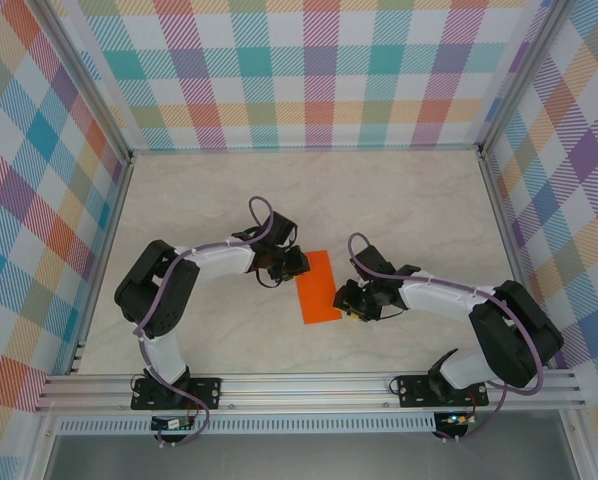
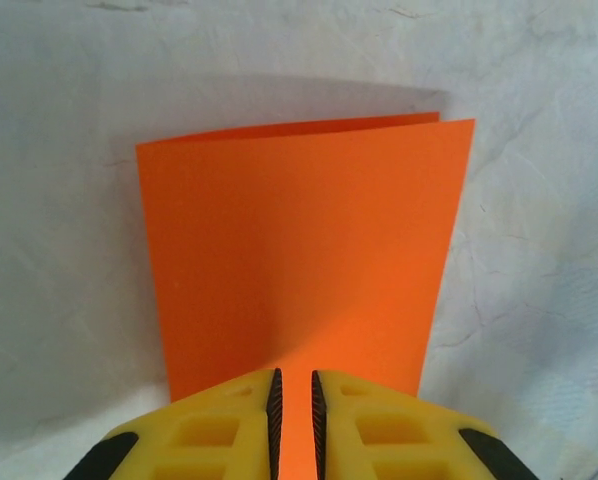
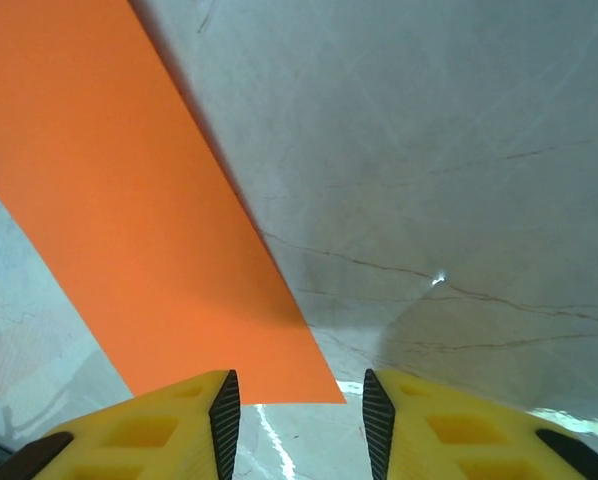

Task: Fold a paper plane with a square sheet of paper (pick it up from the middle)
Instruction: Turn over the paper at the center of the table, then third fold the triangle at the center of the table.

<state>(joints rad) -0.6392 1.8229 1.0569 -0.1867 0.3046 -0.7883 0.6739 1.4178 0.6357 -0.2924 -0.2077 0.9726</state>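
Paper [image 1: 317, 287]: folded in half (no dart yet); left gripper [image 2: 294, 378] closes above it, likely to steady it; right gripper [image 3: 301, 382] gapes, empty.

The left arm [image 1: 209, 262] and right arm [image 1: 449, 293] bend at the elbow and reach inward, low, wrists facing each other. The left hand [image 1: 297, 262] [image 2: 294, 385] has its yellow fingers [image 2: 229, 420] nearly closed, over the folded orange paper [image 2: 299, 250]. The right hand [image 1: 344, 300] [image 3: 301, 385] holds its fingers [image 3: 179, 420] apart, gripping nothing.
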